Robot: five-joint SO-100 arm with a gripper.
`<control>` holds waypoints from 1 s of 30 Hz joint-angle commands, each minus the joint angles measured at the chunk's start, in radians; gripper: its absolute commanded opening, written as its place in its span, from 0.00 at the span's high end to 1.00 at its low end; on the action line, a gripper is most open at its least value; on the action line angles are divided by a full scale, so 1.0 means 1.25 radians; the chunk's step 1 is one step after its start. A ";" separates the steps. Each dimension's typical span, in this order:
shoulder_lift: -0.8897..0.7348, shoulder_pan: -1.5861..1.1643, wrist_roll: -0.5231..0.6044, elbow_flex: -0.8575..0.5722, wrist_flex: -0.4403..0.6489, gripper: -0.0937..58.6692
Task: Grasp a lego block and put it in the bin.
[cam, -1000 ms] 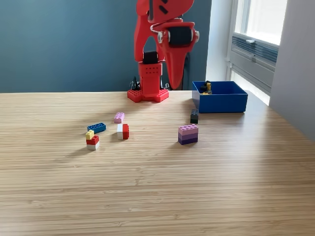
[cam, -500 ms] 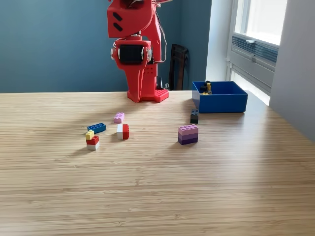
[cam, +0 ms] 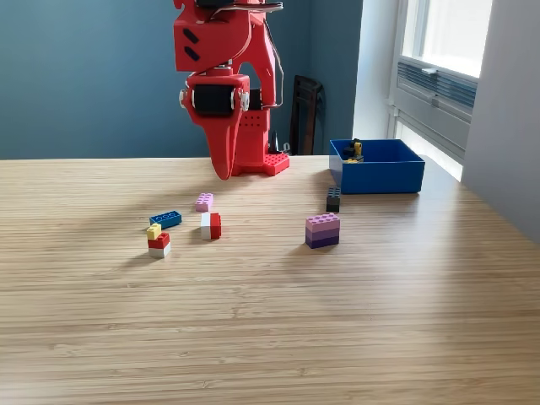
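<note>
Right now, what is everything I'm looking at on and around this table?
Shallow square bright blue plastic bin: one, far right of the exterior view, small dark and yellow pieces inside.
Black lego block: one, just in front of the bin's left corner.
Pink-and-purple stacked lego block: one, centre right.
Small pink lego block: one, centre left.
White-and-red lego block: one, in front of the pink one.
Flat blue lego plate: one, left.
Yellow, red and white lego stack: one, farthest left.
Light wooden table: one, under everything.
Window: one, upper right.
Red robot arm's gripper: one, pointing down above the pink block, holding nothing.
</note>
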 commanded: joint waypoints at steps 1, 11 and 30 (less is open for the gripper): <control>0.027 -0.001 -0.015 0.114 -0.071 0.92; 0.033 -0.016 -0.114 0.270 -0.097 0.60; 0.223 0.004 -0.274 0.439 -0.179 0.50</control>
